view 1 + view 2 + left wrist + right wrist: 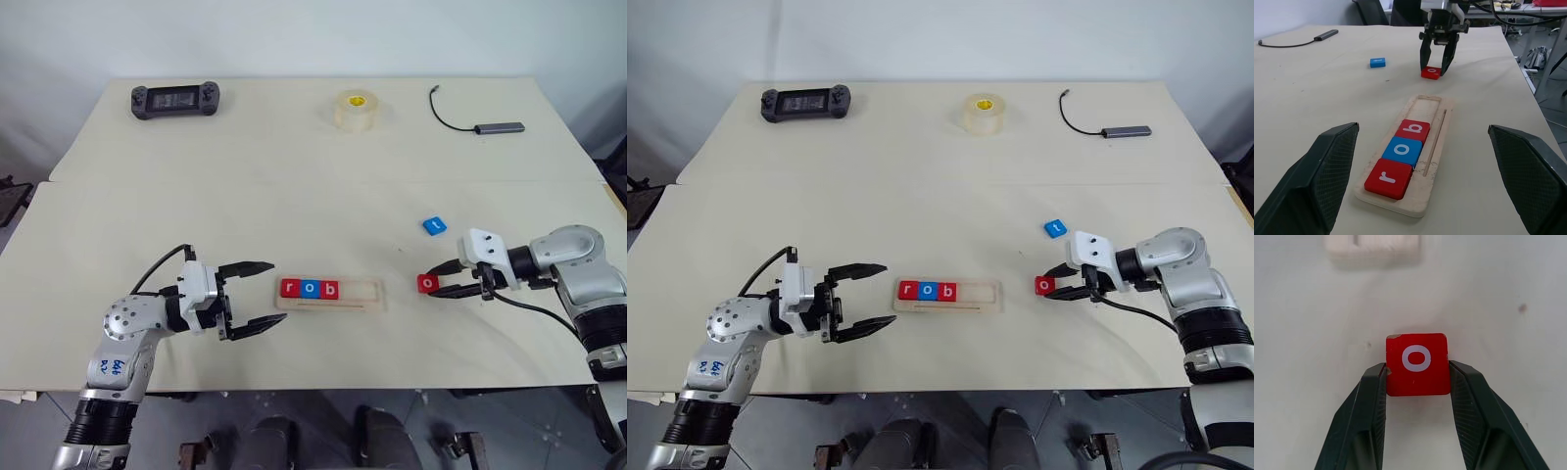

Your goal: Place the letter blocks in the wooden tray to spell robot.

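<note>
I'm looking down on the pale, smooth table [196,186], two slabs butted together with a seam running across. Nearer me lies the wooden tray [367,297], a long light-wood holder with rounded corners and a shallow groove. Three square tiles sit flat in its left part, touching edge to edge, white lowercase letters reading r [290,288], o [311,288], b [331,289]: red, blue, red. The right part of the groove is bare wood.

On the far side I see a black handheld game controller [175,100], a roll of clear tape with a yellow label [357,109] whose writing is too small to read, and a grey hub with a black cable [499,127].

My left gripper [253,296] hangs just left of the tray, its black textured fingers spread wide, nothing between them. My right gripper [1418,377] has one finger against each side of the red o block [1417,364], which is held just above the table right of the tray. The blue t block [434,225] lies apart, a little farther back.
</note>
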Controlling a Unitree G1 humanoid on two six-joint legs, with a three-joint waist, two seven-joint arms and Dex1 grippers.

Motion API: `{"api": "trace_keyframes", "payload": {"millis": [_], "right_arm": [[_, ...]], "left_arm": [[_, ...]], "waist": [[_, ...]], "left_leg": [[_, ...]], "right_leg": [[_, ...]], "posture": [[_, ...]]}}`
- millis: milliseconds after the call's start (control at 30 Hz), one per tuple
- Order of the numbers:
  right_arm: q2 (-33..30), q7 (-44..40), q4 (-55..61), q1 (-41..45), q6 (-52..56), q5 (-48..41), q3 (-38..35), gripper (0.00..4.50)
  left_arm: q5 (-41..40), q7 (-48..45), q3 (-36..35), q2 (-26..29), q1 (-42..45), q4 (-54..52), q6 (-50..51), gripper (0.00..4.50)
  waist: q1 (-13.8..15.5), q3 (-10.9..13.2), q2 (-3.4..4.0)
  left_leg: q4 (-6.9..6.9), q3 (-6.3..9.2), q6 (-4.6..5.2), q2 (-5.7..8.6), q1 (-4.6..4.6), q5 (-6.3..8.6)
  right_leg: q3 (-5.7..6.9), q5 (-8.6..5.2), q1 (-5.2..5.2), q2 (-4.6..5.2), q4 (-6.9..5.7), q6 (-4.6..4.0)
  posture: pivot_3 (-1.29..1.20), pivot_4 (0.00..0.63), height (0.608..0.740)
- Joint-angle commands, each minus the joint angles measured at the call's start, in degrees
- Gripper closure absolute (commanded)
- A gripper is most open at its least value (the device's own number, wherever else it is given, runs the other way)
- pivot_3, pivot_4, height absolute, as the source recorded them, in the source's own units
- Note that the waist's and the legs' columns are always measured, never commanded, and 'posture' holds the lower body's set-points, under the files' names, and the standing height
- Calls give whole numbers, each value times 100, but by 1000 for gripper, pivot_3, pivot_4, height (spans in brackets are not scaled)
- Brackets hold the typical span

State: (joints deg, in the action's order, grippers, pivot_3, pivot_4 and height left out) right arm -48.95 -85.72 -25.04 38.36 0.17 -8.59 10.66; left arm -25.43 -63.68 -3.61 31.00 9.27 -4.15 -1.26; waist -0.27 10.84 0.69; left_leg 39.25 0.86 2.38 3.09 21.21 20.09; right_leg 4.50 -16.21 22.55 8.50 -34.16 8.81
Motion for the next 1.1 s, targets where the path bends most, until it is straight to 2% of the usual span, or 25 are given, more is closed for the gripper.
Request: {"api": "trace_keyframes", "payload": {"millis": [33,133,267,467,800,833,1033,1100], "right_arm": [[165,-6,1120,145,1117,-364,16,3057],[386,197,1828,115,1813,-337,247,3057],[817,785,2109,233,2337,-65,471,3057],[1176,1166,2201,254,2571,84,735,3057],[1275,1246,2250,216,2728,109,891,3057],[1263,1209,2253,209,2738,110,917,2322],[1159,994,2509,146,2888,-48,866,234],[1138,991,2567,153,2930,-123,757,57]], "left_arm": [[-87,83,-146,51,-92,-210,-48,0],[-85,137,-172,61,-174,-225,-53,0],[-75,226,-155,43,-269,-304,-45,0],[-69,334,-159,34,-345,-373,-56,0],[-74,468,-156,35,-425,-463,-55,0],[-76,476,-155,32,-422,-466,-54,0],[-75,482,-154,34,-377,-416,-69,0],[-76,488,-150,33,-373,-411,-70,0]], "waist": [[4,0,0],[22,0,0],[39,0,-1],[17,0,0],[15,0,0],[16,0,0],[14,0,0],[15,0,0]], "left_leg": [[1,0,-2,-3,0,1],[2,3,-3,-3,1,1],[4,9,-3,5,2,2],[4,12,-3,9,4,2],[2,9,-3,9,4,1],[2,9,-3,9,4,1],[2,9,-3,8,4,2],[2,9,-3,9,4,1]], "right_leg": [[0,0,0,-2,0,0],[1,0,0,-1,-1,-1],[3,0,-1,4,-2,-1],[2,0,1,3,-4,-1],[1,0,3,2,-7,-1],[1,-1,3,2,-7,-1],[2,-1,4,1,-7,-2],[2,-1,3,1,-7,-1]], "posture": [[0,150,740],[0,150,740],[0,150,740],[0,150,740],[0,150,740],[0,150,740],[0,150,740],[0,150,740]]}}
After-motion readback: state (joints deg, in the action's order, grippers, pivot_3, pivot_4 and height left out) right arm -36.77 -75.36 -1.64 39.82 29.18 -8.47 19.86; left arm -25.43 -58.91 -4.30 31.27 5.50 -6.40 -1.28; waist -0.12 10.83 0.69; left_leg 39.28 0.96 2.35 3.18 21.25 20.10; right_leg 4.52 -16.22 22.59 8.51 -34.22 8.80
